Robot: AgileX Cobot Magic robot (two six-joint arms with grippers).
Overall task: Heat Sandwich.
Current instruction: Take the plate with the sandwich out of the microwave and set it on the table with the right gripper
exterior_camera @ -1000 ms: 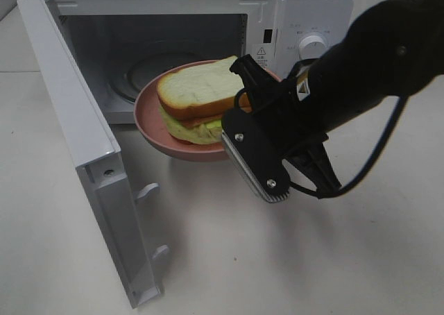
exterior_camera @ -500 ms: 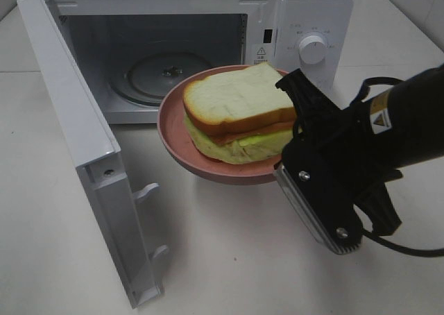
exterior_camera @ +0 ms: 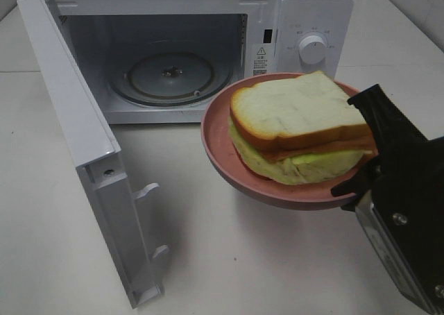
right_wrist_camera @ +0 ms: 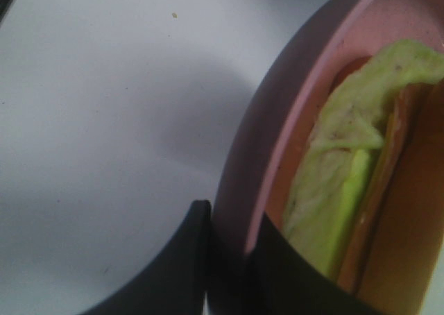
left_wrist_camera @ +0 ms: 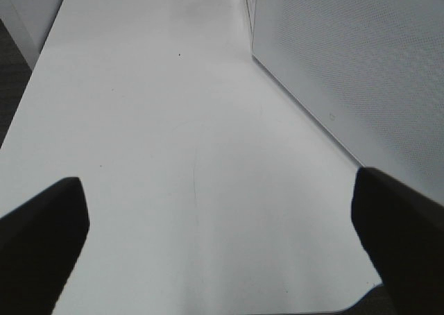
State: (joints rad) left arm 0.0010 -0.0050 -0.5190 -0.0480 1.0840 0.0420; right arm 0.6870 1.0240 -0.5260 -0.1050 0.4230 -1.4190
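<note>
My right gripper (exterior_camera: 361, 183) pinches the round pink plate (exterior_camera: 222, 145) bearing the pale-yellow sandwich (exterior_camera: 298, 124), in front of the right part of the open white microwave (exterior_camera: 305, 10); left gripper (left_wrist_camera: 222, 242) gapes wide, empty.

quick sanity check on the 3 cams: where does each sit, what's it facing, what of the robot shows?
Exterior high: above, facing the open microwave; right end effector holds the pink plate with the sandwich.
Left wrist: looks down at the table beside the microwave; left end effector open.
Right wrist: close on the plate rim and sandwich.
Exterior and right wrist share plate and sandwich.
</note>
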